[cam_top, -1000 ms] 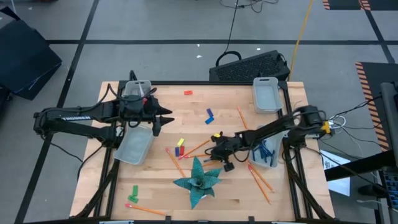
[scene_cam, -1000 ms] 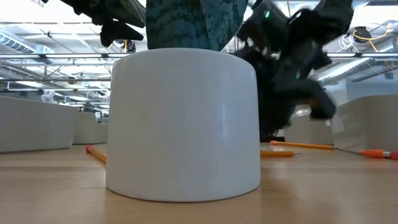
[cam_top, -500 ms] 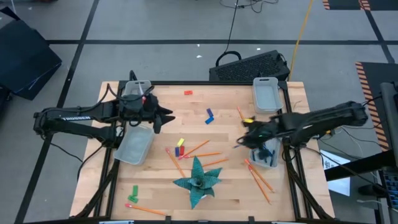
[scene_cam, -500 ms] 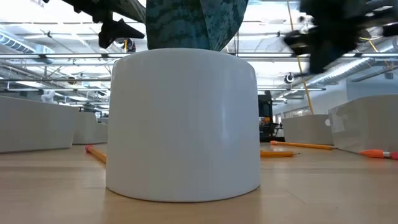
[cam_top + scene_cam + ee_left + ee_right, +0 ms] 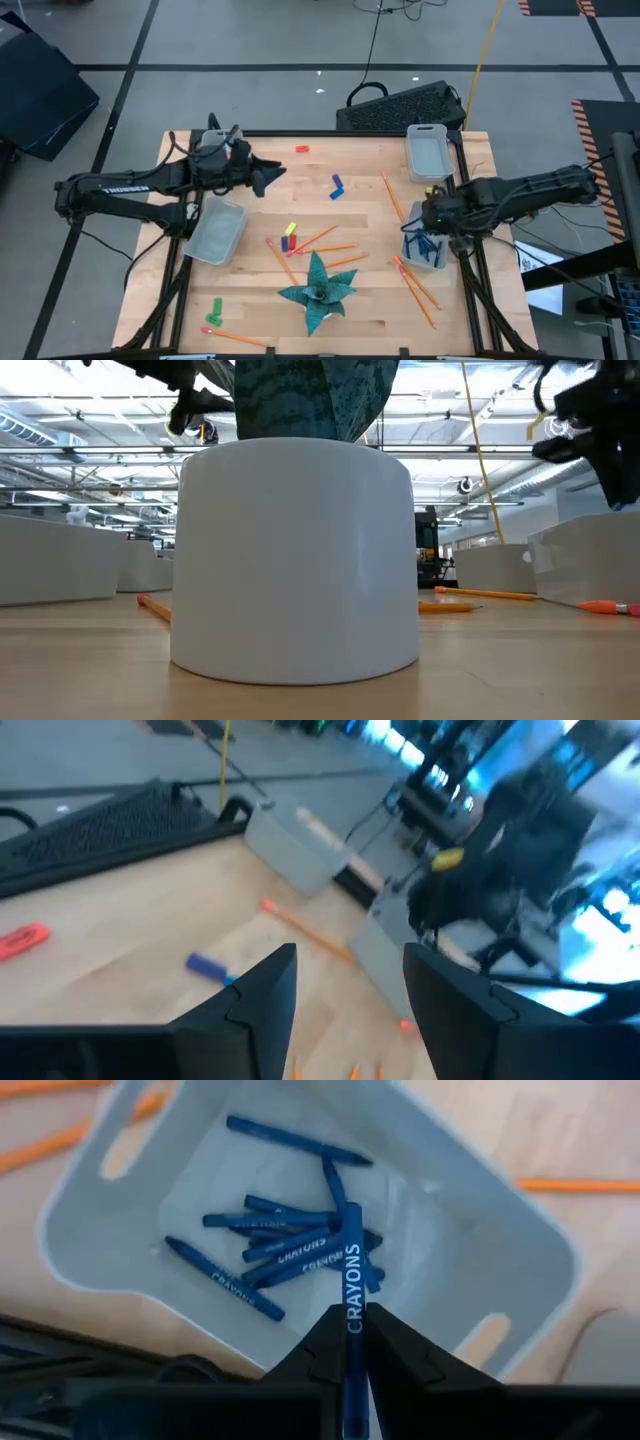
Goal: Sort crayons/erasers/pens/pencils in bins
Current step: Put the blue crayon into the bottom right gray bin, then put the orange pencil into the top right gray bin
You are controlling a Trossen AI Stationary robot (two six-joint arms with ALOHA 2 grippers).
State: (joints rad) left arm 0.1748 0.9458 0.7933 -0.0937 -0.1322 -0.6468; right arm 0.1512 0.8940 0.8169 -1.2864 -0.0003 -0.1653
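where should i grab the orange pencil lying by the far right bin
Mid-length, straight down from above, jaws across its thin shaft: the pencil lies flat on bare wood with both sides free. The open left gripper could take it; the right gripper is shut on a blue crayon.

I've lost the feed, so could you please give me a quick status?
Right gripper shut on blue crayon, above crayon bin. Left gripper open, idle. Nothing blocking.
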